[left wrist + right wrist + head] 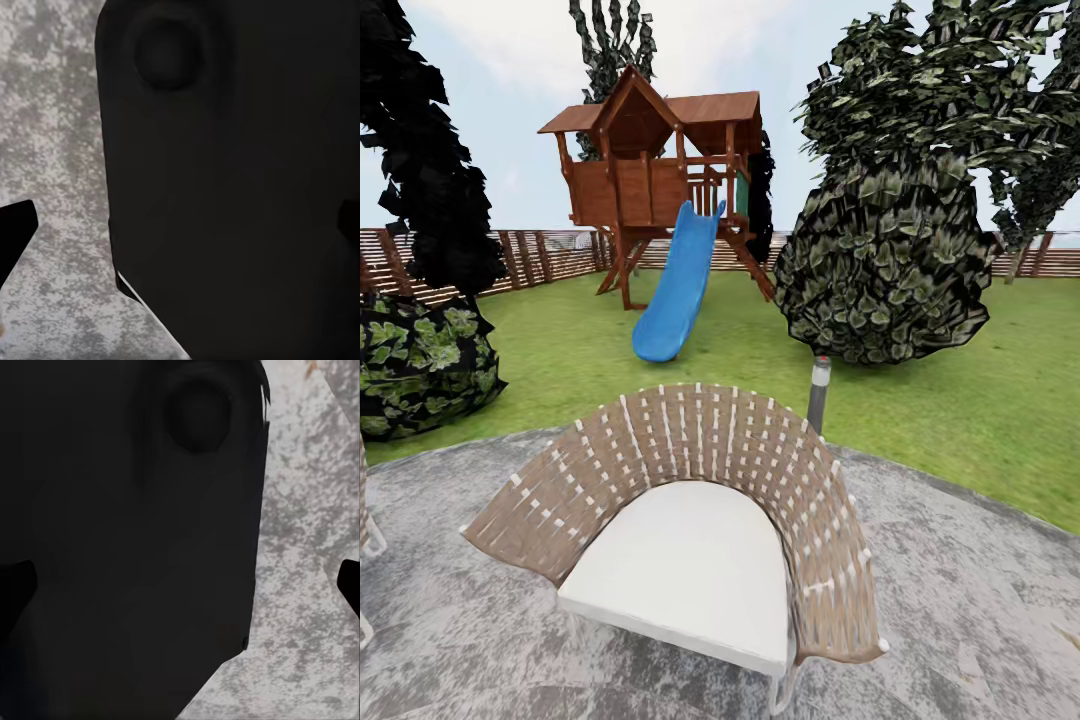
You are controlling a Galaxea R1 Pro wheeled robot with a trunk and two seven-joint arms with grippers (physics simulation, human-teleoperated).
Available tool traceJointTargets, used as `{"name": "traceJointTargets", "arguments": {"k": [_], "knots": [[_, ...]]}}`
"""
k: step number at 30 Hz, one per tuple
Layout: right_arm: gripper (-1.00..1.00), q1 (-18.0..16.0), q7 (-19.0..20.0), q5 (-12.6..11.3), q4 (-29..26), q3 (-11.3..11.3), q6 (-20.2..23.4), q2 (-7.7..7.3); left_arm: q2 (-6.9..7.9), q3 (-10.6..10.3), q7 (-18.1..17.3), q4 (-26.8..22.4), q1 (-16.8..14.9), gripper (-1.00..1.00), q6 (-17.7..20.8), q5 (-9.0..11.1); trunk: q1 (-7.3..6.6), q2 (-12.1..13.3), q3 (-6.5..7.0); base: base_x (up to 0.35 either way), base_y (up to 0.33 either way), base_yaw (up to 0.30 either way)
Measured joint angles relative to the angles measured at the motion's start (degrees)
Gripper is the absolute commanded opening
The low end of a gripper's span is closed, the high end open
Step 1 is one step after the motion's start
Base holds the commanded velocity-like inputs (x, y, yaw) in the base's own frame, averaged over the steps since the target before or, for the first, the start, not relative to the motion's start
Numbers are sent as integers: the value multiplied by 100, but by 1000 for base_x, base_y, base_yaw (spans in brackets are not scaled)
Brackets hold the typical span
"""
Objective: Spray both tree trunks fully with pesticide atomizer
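Closest to the robot, in the head view, a wicker chair (690, 520) with a white seat cushion (685, 570) stands on mottled grey stone paving (960, 600), its curved woven back turned toward the lawn. Just behind the chair's back, a short grey post (819, 392) with a whitish top rises at the paving's edge.

In the left wrist view, the left tool (180, 232) appears as two black fingertips (15, 229) at opposite edges of the picture, well apart, so it is spread open; a big dark robot part (232, 180) sits between them, with the grey stone beside it. The right wrist view gives the same: the right tool (180, 585) has its black fingertips (351, 581) far apart at the picture's edges, open and holding nothing, with a dark robot part (127, 540) and grey stone alongside.

Beyond the paving lies the green grass (960, 400) of the garden. A low leafy bush (420, 365) sits at the left, and a large round dark bush (880, 270) at the right. Farther back in the middle stands a wooden playhouse (650, 170) on stilts with a blue slide (678, 285) running down to the grass. A brown slatted fence (530, 255) rings the lawn behind it. Dark leafy crowns (960, 80) rise against the pale sky; a bare grey-tan trunk can be made out at the far right, by the fence.
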Motion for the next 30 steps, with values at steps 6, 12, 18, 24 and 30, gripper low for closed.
{"name": "traceJointTargets", "arguments": {"k": [6, 12, 18, 24, 30], "knots": [[100, 34, 12, 23, -123, 17, 21, 150, -19, 12, -47, -48, 1, 100, 55, -20, 3, -4, 0, 0, 0, 0], [100, 27, -23, 32, -234, 24, 14, 293, -21, 14, -47, -17, 1, 100, 53, -20, 3, -4, 0, 0, 0, 0], [100, 27, -34, 25, -266, 13, -5, 325, -15, 24, -42, -11, 0, 100, 55, -8, 3, -4, 0, 0, 0, 0], [100, 27, -48, 32, -271, 12, -197, 293, 48, 15, -39, -117, -14, 100, -2, 70, 3, -4, 0, 0, 0, 0], [100, 26, -61, 33, -353, 3, -390, 130, 168, 14, -29, -311, -29, 100, -195, 76, 3, -4, 0, 0, 0, 0]]}}
